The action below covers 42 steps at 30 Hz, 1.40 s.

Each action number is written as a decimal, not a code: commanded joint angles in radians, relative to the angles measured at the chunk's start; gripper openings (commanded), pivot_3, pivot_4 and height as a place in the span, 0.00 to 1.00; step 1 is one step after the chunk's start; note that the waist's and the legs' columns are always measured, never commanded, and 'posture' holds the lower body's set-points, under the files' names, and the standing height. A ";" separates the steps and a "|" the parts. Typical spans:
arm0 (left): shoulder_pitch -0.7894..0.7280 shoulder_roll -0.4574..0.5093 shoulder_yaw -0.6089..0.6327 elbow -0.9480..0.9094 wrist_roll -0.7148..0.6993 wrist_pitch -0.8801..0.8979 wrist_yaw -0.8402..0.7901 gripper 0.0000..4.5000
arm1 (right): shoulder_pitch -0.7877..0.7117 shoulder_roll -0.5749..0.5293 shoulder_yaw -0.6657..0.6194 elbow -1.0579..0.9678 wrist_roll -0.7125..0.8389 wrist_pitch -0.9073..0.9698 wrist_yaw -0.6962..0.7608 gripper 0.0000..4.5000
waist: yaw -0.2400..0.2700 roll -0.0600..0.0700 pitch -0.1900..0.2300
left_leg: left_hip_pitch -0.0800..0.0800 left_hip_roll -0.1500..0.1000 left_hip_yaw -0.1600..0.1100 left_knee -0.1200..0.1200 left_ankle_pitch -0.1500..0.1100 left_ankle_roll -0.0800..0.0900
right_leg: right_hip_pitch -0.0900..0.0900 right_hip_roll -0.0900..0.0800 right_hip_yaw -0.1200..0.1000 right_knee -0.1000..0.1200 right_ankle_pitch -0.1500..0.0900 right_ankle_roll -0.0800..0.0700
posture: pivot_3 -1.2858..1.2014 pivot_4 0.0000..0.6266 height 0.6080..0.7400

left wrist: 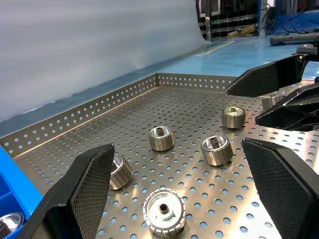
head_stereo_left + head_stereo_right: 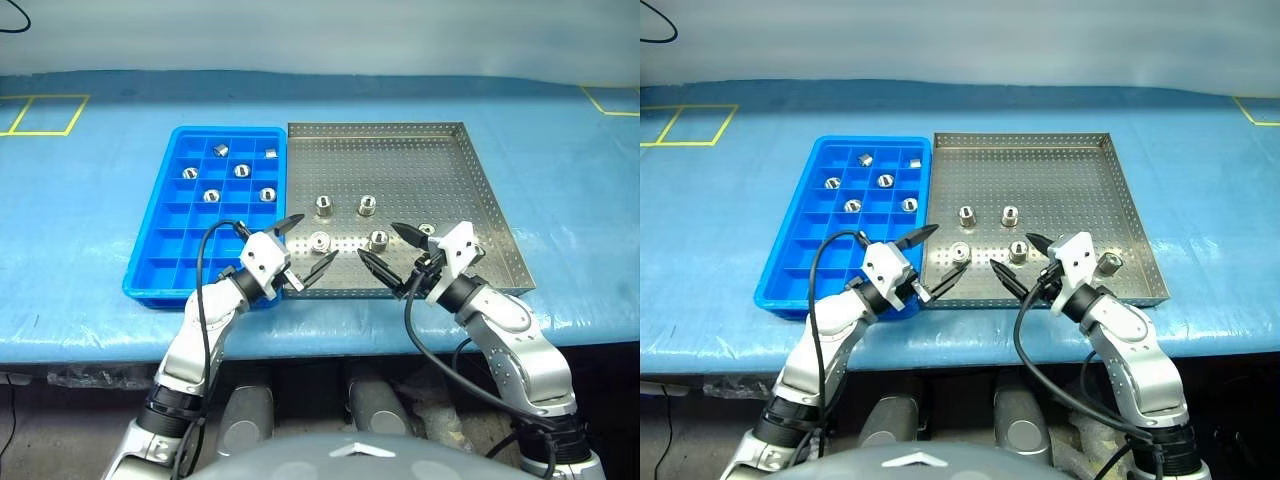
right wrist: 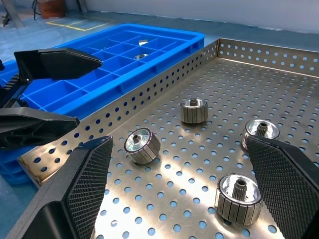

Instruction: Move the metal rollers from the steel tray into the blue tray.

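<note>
Left eye view, both grippers spread wide and empty — left gripper [image 2: 305,243], right gripper [image 2: 384,247] — metal rollers [image 2: 321,240] between and beyond them in steel tray [image 2: 480,190], blue tray [image 2: 160,222] beside left gripper holding six.

Both pincers [image 2: 305,243] [image 2: 382,246] open, empty

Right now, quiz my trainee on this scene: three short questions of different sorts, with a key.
1. How many metal rollers lie in the steel tray?
2. True or false: the left gripper holds a roller.
3. The blue tray holds: A) three rollers, B) six rollers, C) none.

Key: 1. Six. 2. False; both it and the right gripper are open and hold nothing. 3. B.
</note>
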 commanded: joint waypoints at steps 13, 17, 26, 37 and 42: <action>-0.028 -0.005 0.011 -0.016 -0.005 0.038 0.013 1.00 | -0.011 0.007 -0.002 -0.024 -0.002 -0.026 0.000 1.00 | 0.000 0.000 0.000 | 0.000 0.000 0.000 0.000 0.000 0.000 | 0.000 0.000 0.000 0.000 0.000 0.000 | 0.47 0.24 1.00; -0.057 -0.004 0.000 -0.028 0.018 0.122 0.033 1.00 | -0.009 0.006 0.001 -0.026 -0.012 -0.023 -0.004 1.00 | 0.000 0.000 0.000 | 0.000 0.000 0.000 0.000 0.000 0.000 | 0.000 0.000 0.000 0.000 0.000 0.000 | 0.47 0.24 1.00; -0.245 -0.019 -0.053 -0.004 0.060 0.429 0.050 1.00 | 0.001 0.011 -0.003 -0.036 -0.020 -0.009 -0.030 1.00 | -0.006 0.000 0.000 | 0.000 -0.001 0.000 0.001 0.000 0.000 | 0.000 0.000 0.000 0.000 0.000 0.001 | 0.46 0.24 1.00; -0.437 0.015 -0.128 0.066 0.078 0.813 0.003 1.00 | 0.040 0.021 -0.007 -0.056 -0.027 -0.021 -0.058 1.00 | -0.033 0.000 0.000 | -0.001 -0.001 -0.001 0.001 0.000 0.000 | 0.000 0.001 0.000 0.000 0.001 0.001 | 0.44 0.24 1.00; -0.487 0.055 -0.203 0.085 0.112 0.880 -0.012 1.00 | 0.053 0.029 0.000 -0.067 -0.029 -0.021 -0.071 1.00 | -0.052 0.000 0.000 | -0.001 -0.001 -0.001 0.001 0.000 0.000 | 0.000 0.001 0.001 0.001 0.001 0.001 | 0.44 0.24 1.00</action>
